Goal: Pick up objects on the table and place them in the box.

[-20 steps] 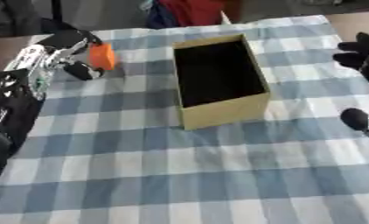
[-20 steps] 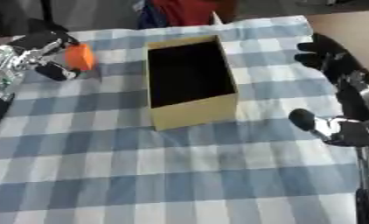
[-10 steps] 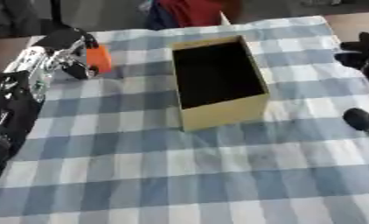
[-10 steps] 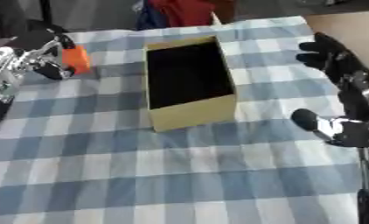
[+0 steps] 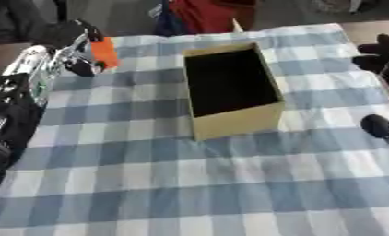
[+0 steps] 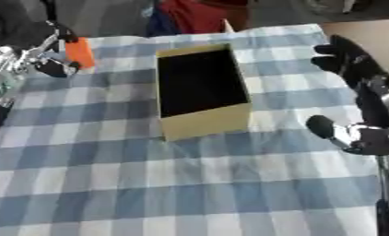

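Centrally, an open cardboard box (image 5: 232, 90) stands upright on a table covered by a blue-and-white checked cloth (image 5: 190, 184); its interior is dark and its contents, if any, cannot be made out. At the far left corner of the table, the left hand (image 5: 78, 50) has its fingers curled round an orange object (image 5: 104, 51) (a small, flat-sided block, its exact form unclear), which is held at the cloth's far edge, well apart from the box and to the box's left. The object is clear of the cloth. The silver-and-black left arm (image 5: 24, 87) runs along the table's left edge. At the right edge, the right hand (image 6: 343, 55) shows as a black shape near the far right corner of the cloth; its fingers are apart. A rounded black part of the right arm (image 6: 320, 126) lies nearer, over the cloth to the right of the box.
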{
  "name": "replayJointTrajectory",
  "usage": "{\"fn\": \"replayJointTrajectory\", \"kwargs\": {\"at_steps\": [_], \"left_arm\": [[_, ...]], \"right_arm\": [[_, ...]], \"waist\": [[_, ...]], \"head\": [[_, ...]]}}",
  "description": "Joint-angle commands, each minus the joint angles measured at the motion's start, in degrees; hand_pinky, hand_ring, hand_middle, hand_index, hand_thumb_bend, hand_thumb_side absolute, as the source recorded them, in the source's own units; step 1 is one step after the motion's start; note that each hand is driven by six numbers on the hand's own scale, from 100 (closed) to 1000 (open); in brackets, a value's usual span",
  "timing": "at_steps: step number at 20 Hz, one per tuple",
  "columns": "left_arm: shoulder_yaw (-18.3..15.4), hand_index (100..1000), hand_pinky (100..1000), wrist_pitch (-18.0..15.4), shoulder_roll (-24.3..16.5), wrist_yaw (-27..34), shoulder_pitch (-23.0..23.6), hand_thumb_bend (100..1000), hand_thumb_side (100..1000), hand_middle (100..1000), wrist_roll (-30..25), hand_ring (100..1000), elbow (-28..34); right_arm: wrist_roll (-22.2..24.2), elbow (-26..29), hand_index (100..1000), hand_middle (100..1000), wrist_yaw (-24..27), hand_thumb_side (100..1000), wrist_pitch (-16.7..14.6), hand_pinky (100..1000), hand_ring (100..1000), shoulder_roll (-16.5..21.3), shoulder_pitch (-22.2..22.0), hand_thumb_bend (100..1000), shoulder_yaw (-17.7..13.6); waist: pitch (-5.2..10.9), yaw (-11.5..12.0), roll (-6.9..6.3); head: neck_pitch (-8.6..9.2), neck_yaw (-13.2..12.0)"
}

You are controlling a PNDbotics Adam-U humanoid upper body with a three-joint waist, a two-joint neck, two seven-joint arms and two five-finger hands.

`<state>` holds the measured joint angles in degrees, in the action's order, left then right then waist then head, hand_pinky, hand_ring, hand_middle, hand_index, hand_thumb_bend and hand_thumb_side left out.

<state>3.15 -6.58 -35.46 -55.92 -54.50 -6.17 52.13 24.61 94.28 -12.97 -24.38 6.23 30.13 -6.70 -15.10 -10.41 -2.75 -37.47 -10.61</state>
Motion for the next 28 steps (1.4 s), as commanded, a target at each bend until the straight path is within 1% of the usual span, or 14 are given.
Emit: {"fn": "replayJointTrajectory", "kwargs": {"at_steps": [1, 5, 8, 12, 16, 19, 20, 21, 23, 28], "left_arm": [[1.77, 712, 638, -1.82, -2.76, 3.4, -1.09, 236, 100, 449, -1.63, 493, 5.99], [5.51, 719, 645, -4.48, -3.01, 8.17, -1.22, 236, 100, 447, -5.92, 491, 14.74], [8.46, 727, 652, -5.82, -2.64, 11.19, -1.46, 252, 100, 455, -9.24, 499, 21.22], [11.61, 735, 655, -6.94, -0.96, 12.77, -1.89, 257, 100, 464, -12.57, 506, 26.6], [13.9, 751, 660, -7.73, 1.12, 13.17, -1.95, 258, 100, 473, -14.41, 512, 28.54], [14.41, 751, 660, -7.9, 1.55, 13.23, -1.89, 258, 100, 473, -14.96, 512, 28.93], [14.59, 793, 668, -7.98, 1.72, 13.25, -1.75, 274, 100, 494, -15.11, 528, 29.09], [15.37, 795, 669, -8.44, 2.44, 13.08, -1.5, 279, 100, 495, -15.61, 529, 29.31], [16.92, 805, 669, -9.26, 3.84, 12.32, -1.36, 280, 100, 498, -16.48, 531, 29.08], [18.97, 828, 676, -10.64, 5.73, 11.24, -0.69, 290, 100, 522, -17.64, 547, 27.91]], "right_arm": [[0.03, 0.64, 1000, 853, -0.44, 602, -0.33, 873, 840, 0.06, 0.4, 709, -0.13], [0.06, 0.37, 1000, 853, -0.71, 599, -0.51, 872, 840, -0.15, 0.28, 711, -0.02], [0.14, 0.22, 1000, 853, -0.79, 598, -0.67, 872, 841, -0.32, 0.26, 712, 0.12], [0.32, 0.1, 1000, 853, -0.83, 597, -0.83, 872, 841, -0.52, 0.37, 713, 0.38], [0.57, 0.03, 1000, 853, -0.72, 598, -0.96, 872, 841, -0.69, 0.48, 712, 0.6], [0.61, 0.08, 1000, 853, -0.66, 598, -0.93, 872, 841, -0.71, 0.49, 712, 0.61], [0.65, 0.11, 1000, 853, -0.65, 600, -0.95, 873, 841, -0.75, 0.54, 712, 0.67], [0.74, 0.16, 1000, 853, -0.65, 600, -0.97, 873, 841, -0.81, 0.61, 712, 0.77], [0.87, 0.22, 1000, 853, -0.68, 599, -0.96, 873, 842, -0.85, 0.62, 713, 0.82], [1.11, 0.26, 1000, 851, -0.76, 599, -0.98, 873, 842, -0.93, 0.67, 714, 0.88]], "waist": [[1.65, 0.33, 0.26], [2.17, 0.58, 0.55], [2.41, 0.47, 0.63], [2.48, 0.02, 0.62], [2.4, -0.37, 0.56], [2.37, -0.39, 0.54], [2.33, -0.43, 0.5], [2.3, -0.41, 0.45], [2.3, -0.32, 0.41], [2.33, -0.37, 0.39]], "head": [[0.07, 0.25], [-0.06, 0.35], [-0.2, 0.39], [-0.25, 0.32], [-0.16, 0.3], [-0.15, 0.34], [-0.09, 0.26], [-0.03, 0.23], [0.04, 0.36], [0.22, 0.29]]}}
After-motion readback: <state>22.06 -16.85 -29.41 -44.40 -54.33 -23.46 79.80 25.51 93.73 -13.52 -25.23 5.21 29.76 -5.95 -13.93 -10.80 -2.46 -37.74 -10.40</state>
